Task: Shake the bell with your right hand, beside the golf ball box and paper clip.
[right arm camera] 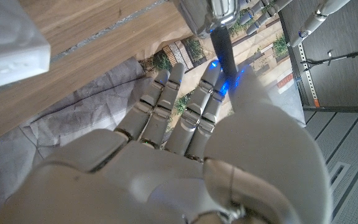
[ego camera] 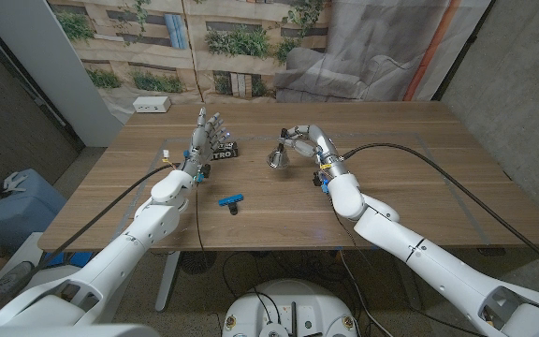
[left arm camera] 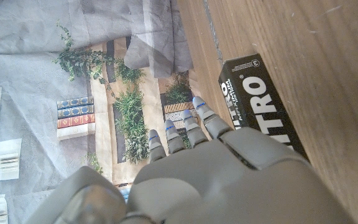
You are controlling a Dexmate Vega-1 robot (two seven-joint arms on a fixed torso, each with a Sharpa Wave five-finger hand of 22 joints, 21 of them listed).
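The right hand is holding the dark handle of the bell, likely light, rigid and slippery; left hand is standing open.

A robot test lab: a wooden tabletop before a printed bookshelf-and-plants backdrop, grey sheeting and bare walls.

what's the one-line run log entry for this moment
right hand: holding small silver metal bell | left hand: open beside black golf ball box | blue paper clip: untouched
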